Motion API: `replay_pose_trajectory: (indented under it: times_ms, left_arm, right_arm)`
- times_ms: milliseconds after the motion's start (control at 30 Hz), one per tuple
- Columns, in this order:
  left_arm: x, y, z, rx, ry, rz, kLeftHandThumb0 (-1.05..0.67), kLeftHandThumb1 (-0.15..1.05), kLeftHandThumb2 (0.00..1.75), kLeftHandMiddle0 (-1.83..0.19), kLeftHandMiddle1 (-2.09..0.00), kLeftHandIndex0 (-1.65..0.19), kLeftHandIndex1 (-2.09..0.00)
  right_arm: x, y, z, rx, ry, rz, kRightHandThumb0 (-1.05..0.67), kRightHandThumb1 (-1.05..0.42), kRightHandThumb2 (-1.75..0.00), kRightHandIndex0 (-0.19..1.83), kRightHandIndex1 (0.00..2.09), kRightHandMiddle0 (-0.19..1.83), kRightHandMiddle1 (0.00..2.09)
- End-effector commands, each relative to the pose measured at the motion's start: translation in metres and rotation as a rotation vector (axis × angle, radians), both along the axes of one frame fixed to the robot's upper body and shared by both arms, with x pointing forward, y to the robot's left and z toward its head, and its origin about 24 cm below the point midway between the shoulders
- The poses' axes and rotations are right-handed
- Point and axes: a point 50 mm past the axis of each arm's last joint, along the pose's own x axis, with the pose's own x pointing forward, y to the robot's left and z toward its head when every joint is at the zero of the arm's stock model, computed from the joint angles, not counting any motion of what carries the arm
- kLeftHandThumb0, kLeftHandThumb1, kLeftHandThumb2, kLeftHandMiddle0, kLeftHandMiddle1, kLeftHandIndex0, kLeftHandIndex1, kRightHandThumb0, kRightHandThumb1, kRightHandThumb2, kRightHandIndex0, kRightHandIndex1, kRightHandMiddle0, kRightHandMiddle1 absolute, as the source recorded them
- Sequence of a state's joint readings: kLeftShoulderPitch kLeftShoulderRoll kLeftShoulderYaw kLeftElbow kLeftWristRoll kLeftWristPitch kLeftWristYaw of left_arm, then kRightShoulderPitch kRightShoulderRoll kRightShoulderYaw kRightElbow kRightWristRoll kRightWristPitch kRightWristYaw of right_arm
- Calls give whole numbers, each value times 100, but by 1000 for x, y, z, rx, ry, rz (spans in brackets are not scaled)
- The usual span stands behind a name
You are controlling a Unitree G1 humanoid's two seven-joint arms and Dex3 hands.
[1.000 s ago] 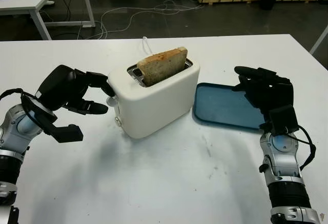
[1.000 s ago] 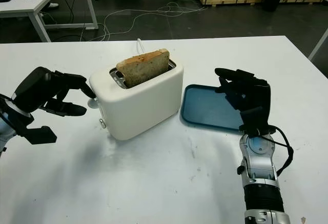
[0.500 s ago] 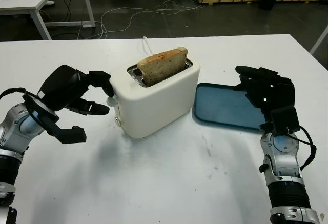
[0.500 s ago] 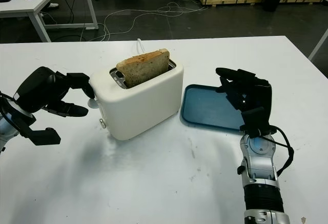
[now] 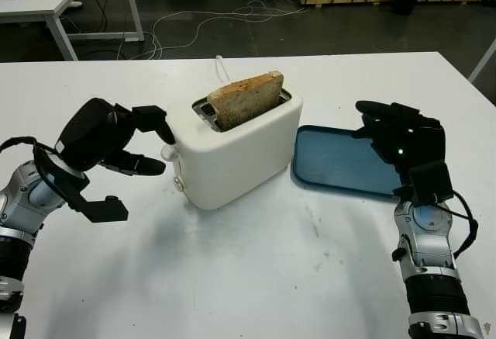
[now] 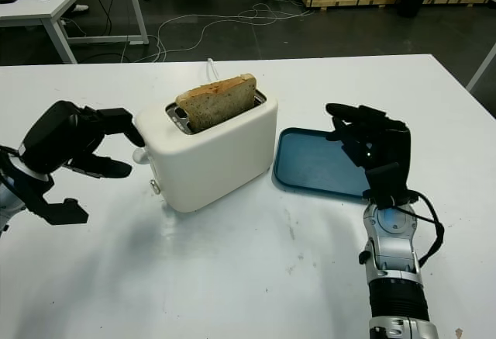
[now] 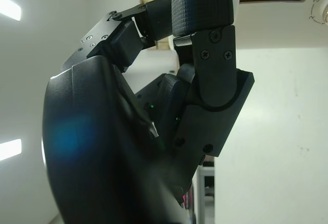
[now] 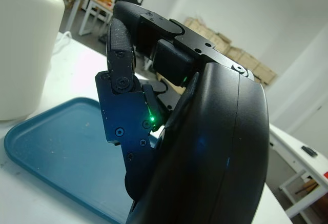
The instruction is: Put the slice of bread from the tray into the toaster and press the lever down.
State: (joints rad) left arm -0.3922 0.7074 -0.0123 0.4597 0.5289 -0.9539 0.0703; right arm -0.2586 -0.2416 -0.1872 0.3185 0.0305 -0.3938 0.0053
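At nine o'clock from the toaster (image 5: 240, 160): left hand (image 5: 108, 141), fingers curled and gripping nothing, one finger hooked just above the white lever (image 5: 166, 153), another just below it. Cannot tell whether either finger touches the knob. Seems poised that way to bear down on the lever from above, with the toaster's end wall close beside the fingertips.

At three o'clock from the toaster: right hand (image 5: 403, 149), empty and partly curled, raised over the far-right part of the blue tray (image 5: 333, 164). Looks parked, well clear of the toaster, so as not to crowd the press.

Containers next. Tray flat on the white table (image 5: 256, 277), just beside the toaster's right side, with nothing lying in it. Toaster slot at twelve o'clock on the body, holding the slice of bread (image 5: 246, 100) on edge, roughly upright, its upper half standing proud of the rim. Suggests the carriage is not yet lowered.

By that reading: loading done, pressing left. Calls for a short, straight downward push; risks a finger slipping off the small knob or the light toaster shifting on the table.
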Motion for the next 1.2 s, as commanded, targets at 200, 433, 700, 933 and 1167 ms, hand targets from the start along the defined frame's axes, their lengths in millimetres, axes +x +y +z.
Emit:
replay_pose_trajectory:
  times_ms: [200, 433, 700, 933, 1167]
  left_arm:
    - [-1, 1, -11, 42, 38, 11, -105, 92, 70, -126, -175, -46, -111]
    - [-3, 3, -18, 96, 77, 27, -105, 92, 69, -129, -175, -42, -116]
    - [-6, 0, -24, 94, 91, 10, -105, 92, 67, -125, -175, -45, -117]
    - [-8, 1, -30, 111, 106, 22, -105, 92, 69, -126, -175, -48, -115]
    - [-10, 2, -37, 131, 157, 28, -105, 92, 67, -127, -175, -51, -115]
  right_arm:
    - [1, 0, 5, 12, -26, 0, -43, -92, -20, 91, 113, 120, 15]
    - [1, -1, 5, 22, -19, 5, -44, -92, -20, 91, 112, 120, 16]
    - [1, -2, 5, 21, -22, 1, -43, -92, -20, 91, 110, 118, 17]
    - [1, -3, 5, 27, -15, -2, -43, -92, -21, 92, 111, 118, 18]
    - [0, -3, 4, 31, -22, 6, -43, -92, -21, 90, 109, 117, 18]
